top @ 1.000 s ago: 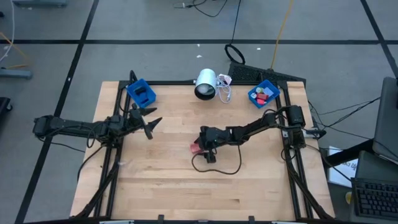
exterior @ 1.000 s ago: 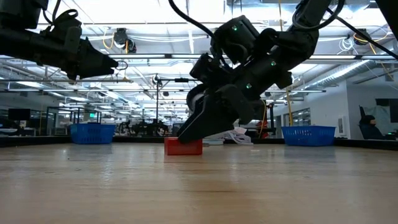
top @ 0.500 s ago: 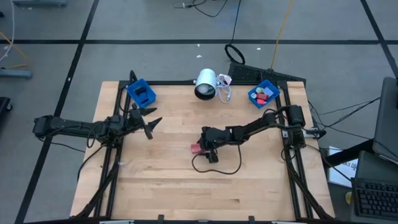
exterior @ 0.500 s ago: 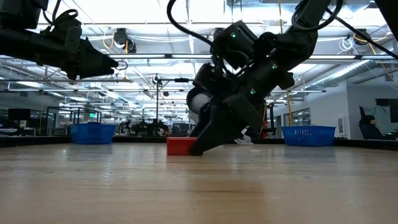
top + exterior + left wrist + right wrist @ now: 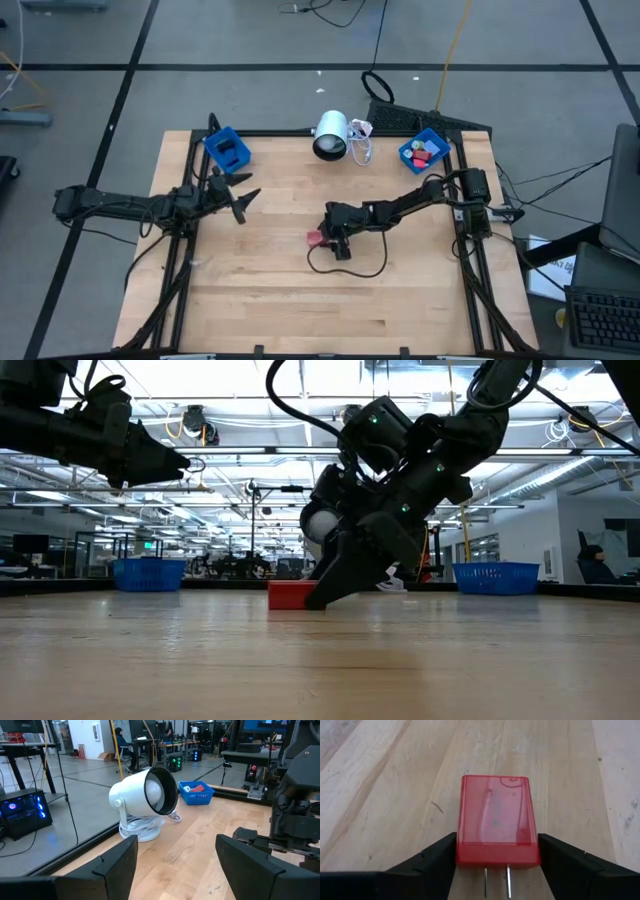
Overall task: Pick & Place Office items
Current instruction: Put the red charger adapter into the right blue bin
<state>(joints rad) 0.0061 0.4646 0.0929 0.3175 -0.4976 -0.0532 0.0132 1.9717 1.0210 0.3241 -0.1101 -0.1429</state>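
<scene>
Two arms are sharing the wooden table (image 5: 260,290), and only one is working: the left gripper (image 5: 243,201) is hovering high near the table's left edge with its fingers spread wide and nothing between them, well apart from the action, so the right arm is by far the nearer one. The right gripper (image 5: 333,240) is reaching in from the right side to the middle of the table, tilted steeply down, and its tips are sitting at the board on either side of a red block (image 5: 316,238). In the low view that block (image 5: 291,595) is lying flat on the wood, still grounded, with the gripper (image 5: 335,588) pressed against its end. In the right wrist view the red block (image 5: 497,820), a flat translucent piece with two thin metal prongs (image 5: 496,881) pointing back toward the wrist, is lying between the two dark fingers (image 5: 427,862), which are partly open and look to be touching or just meeting its rear corners; whether they are squeezing yet, I cannot tell. Its long axis is running straight out along the gripper's reach, across the closing direction, so the jaws are set to close over its narrow width. The blue bin with coloured pieces (image 5: 424,150) is standing at the far right corner, behind the right arm
</scene>
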